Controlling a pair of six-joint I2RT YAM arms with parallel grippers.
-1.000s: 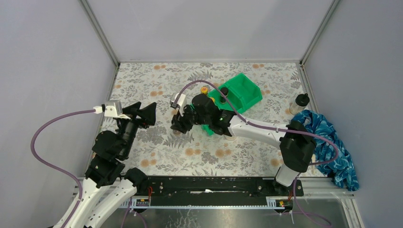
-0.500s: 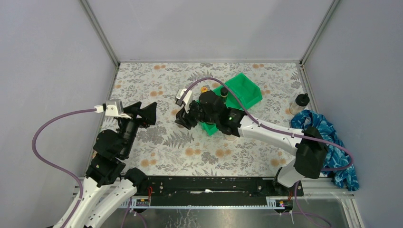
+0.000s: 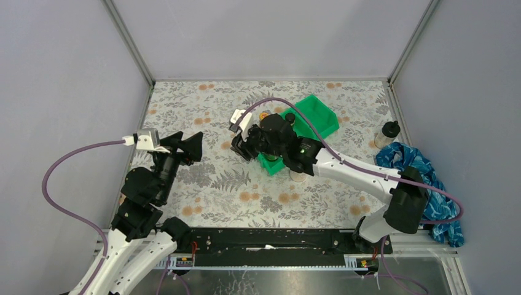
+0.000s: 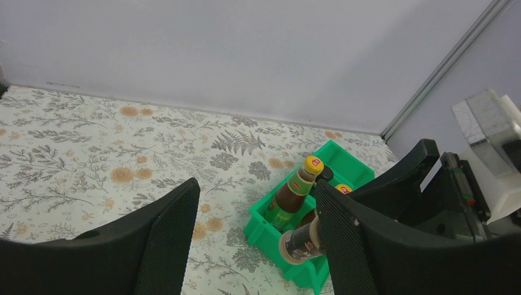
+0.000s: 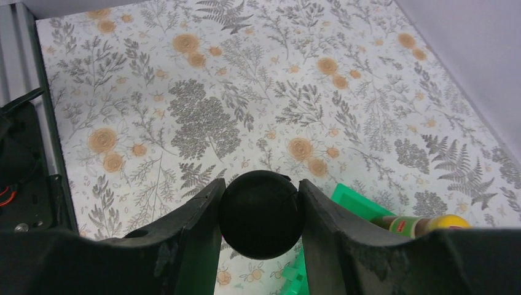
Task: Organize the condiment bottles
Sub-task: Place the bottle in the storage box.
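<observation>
1 jar [image 5: 261,222], round smooth black cap | right tool [image 5: 261,209] pinching it | left tool [image 4: 255,192] spread | green plastic bin [image 3: 319,117]

A green bin [image 3: 319,117] is seen askew on the floral table [image 3: 203,104], right of centre, towards the far side. A yellow cap [image 3: 264,115] and a black cap [image 3: 289,116] are shown at its left end. The right arm [image 3: 350,172] is stretched over the bin's near end, its gripper [image 3: 239,147] just left of the bin. The left gripper [image 3: 187,142] is held over the left side, jaws apart. At the far right a black-lidded jar [image 3: 387,132] is stood beside a blue cloth [image 3: 430,190].
</observation>
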